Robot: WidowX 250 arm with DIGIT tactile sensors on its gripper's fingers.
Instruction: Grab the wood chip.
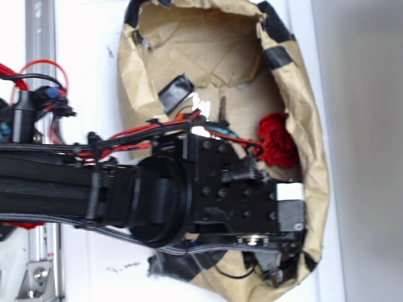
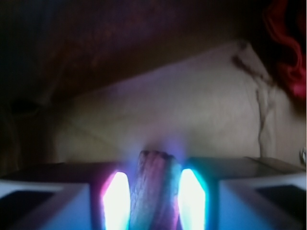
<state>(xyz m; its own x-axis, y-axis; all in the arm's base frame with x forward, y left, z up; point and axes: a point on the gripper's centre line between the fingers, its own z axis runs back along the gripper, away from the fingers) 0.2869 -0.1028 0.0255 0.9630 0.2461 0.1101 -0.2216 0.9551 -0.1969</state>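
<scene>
Between gripper (image 2: 154,191) fingers, seemingly wood chip (image 2: 153,184)

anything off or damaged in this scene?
Nothing spilled. The brown paper liner is crumpled and patched with black tape, so it looks torn before. The tool grips the wood chip squarely between its lit pads.

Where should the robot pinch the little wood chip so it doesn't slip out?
Across its narrow width, on the two long flat sides. In the wrist view the wood chip stands lengthwise between the glowing pads, streaky grain running away from the camera, so the pincer coming straight down over the brown paper fits it. It looks pinched or nearly so.
</scene>
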